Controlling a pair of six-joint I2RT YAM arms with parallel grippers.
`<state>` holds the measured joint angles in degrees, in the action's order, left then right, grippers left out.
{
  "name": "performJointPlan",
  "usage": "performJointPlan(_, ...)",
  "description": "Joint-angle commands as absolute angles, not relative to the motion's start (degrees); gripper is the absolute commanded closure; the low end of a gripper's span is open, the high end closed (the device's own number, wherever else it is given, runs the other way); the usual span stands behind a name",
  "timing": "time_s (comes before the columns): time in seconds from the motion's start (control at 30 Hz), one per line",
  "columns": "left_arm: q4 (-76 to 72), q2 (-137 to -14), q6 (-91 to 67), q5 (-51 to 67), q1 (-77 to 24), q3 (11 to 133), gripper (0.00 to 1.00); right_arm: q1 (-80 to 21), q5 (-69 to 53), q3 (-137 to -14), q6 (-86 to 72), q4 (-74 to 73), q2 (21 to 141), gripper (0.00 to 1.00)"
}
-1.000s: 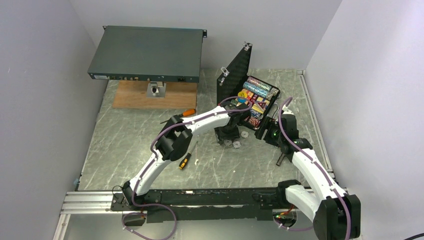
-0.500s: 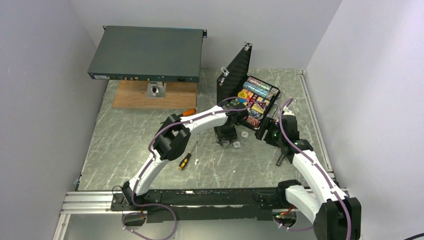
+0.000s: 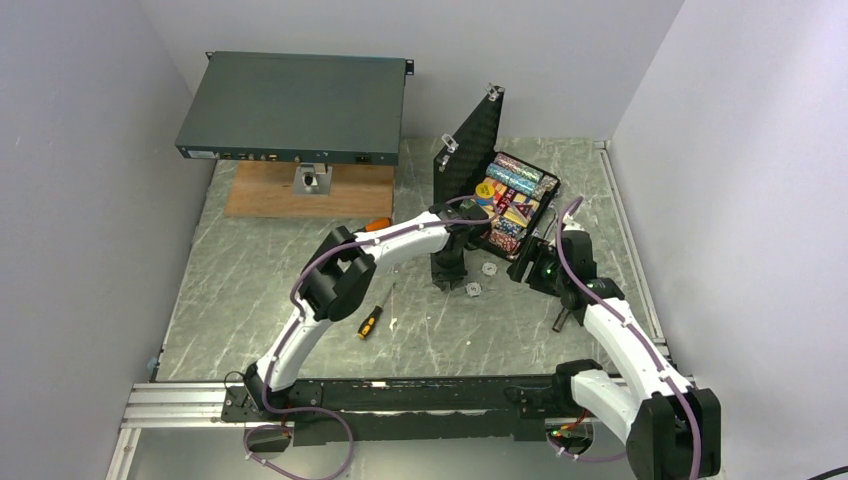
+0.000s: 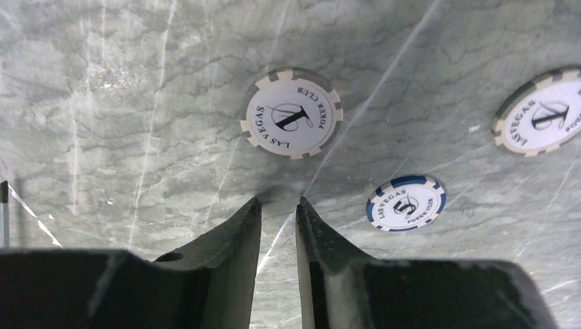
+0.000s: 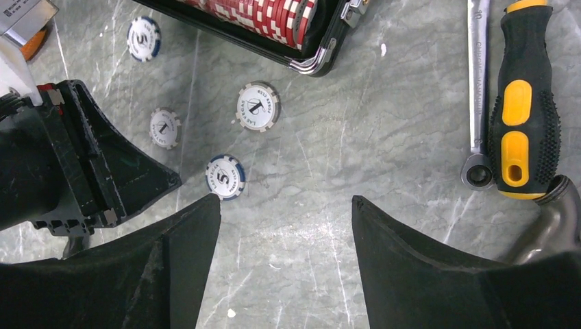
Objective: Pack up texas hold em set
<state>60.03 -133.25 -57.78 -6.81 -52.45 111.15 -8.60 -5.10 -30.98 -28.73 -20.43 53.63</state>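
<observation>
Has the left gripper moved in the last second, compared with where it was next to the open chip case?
Hardly. In the top view the left gripper has stayed in about the same place, beside the open case, which has not moved.

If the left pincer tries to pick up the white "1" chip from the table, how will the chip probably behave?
The white "1" chip lies flat on smooth stone, so the nearly shut left pincer would probably slide it rather than lift it. It looks stiff and light. Set on edge, it might roll.

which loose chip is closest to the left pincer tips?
The white-and-grey "1" chip, straight ahead of the nearly closed left pincer. The blue "5" chip lies off to the side; the other "1" chip sits further away at the frame edge.
</observation>
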Motion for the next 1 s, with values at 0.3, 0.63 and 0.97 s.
performJointPlan(0.3, 39.3, -120.4, -36.2, -11.8, -51.6, 89.2, 0.56, -8.4, -10.0, -31.1, -28.3, -15.7, 57.5, 0.27)
performJointPlan(0.63, 40.6, -127.4, -29.1, -12.3, -49.3, 101.1, 0.26, -8.4, -9.7, -31.5, -28.0, -16.5, 57.3, 0.27)
performJointPlan(0.97, 37.4, -129.5, -27.2, -8.7, -48.9, 101.5, 0.3, -8.4, -9.1, -31.8, -27.8, -16.8, 57.0, 0.27)
